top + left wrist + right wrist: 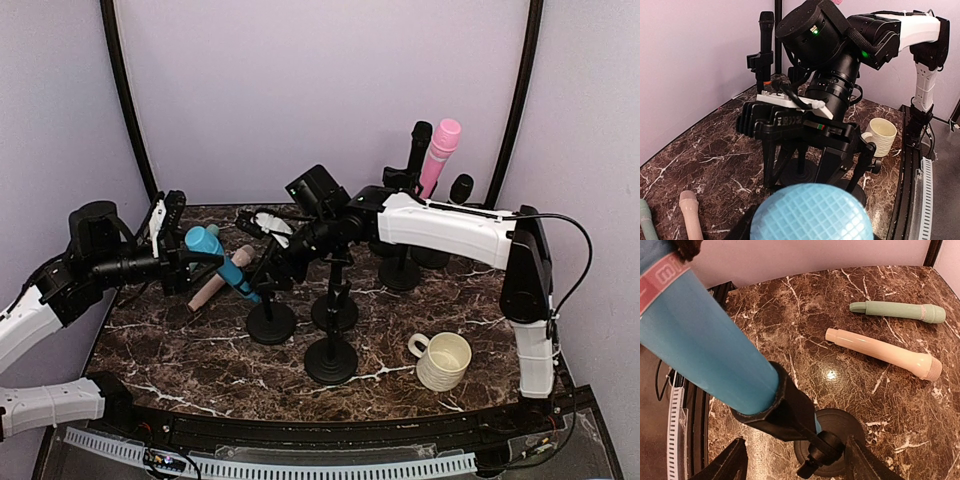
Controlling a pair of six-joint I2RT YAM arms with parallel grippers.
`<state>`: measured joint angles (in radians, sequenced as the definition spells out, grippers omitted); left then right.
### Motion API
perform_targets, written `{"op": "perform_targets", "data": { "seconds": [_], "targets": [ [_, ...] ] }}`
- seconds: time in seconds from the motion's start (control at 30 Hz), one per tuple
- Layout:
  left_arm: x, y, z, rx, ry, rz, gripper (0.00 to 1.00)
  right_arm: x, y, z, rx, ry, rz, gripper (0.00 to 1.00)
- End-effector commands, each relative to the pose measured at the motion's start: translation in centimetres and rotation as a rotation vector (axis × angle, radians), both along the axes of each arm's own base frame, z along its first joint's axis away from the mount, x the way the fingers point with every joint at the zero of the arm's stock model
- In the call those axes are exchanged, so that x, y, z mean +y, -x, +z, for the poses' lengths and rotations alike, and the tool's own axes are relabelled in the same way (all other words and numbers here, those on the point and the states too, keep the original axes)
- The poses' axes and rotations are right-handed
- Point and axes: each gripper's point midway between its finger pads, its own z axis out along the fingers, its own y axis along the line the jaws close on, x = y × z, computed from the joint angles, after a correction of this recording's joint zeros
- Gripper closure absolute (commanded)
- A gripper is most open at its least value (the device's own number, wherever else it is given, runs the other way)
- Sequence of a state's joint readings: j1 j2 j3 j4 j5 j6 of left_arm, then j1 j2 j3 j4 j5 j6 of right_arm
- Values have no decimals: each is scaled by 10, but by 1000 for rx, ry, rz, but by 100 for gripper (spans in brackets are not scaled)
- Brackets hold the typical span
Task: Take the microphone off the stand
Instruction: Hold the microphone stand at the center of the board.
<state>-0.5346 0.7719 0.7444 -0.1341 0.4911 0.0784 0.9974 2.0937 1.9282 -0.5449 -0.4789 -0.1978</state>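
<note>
Right claw [795, 440] wide open, empty, straddling stand clip [785, 412] under blue microphone [700, 350]; left claw [190, 262] grip unclear.

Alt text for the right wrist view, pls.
A blue microphone slants down from the upper left into the black clip of a round-based stand, with the open right gripper straddling its stem. Beyond, a peach microphone and a green microphone lie on the marble table.
</note>
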Motion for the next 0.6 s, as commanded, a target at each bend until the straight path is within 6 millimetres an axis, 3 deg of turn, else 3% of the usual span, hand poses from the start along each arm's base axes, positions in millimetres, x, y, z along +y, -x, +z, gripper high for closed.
{"op": "perform_targets", "data": {
  "seconds": [0.0, 0.17, 0.43, 0.57],
  "targets": [
    [-9, 14, 22, -22, 58, -156, 100, 3, 19, 4, 46, -29, 75, 38],
    [-10, 11, 20, -7, 60, -184, 100, 5, 25, -1, 53, -21, 86, 50],
    [-8, 12, 16, -30, 45, -188, 100, 7, 32, -13, 51, 1, 96, 51],
    [-6, 11, 13, -31, 37, -178, 100, 6, 33, -15, 49, 6, 95, 59]
  ]
}}
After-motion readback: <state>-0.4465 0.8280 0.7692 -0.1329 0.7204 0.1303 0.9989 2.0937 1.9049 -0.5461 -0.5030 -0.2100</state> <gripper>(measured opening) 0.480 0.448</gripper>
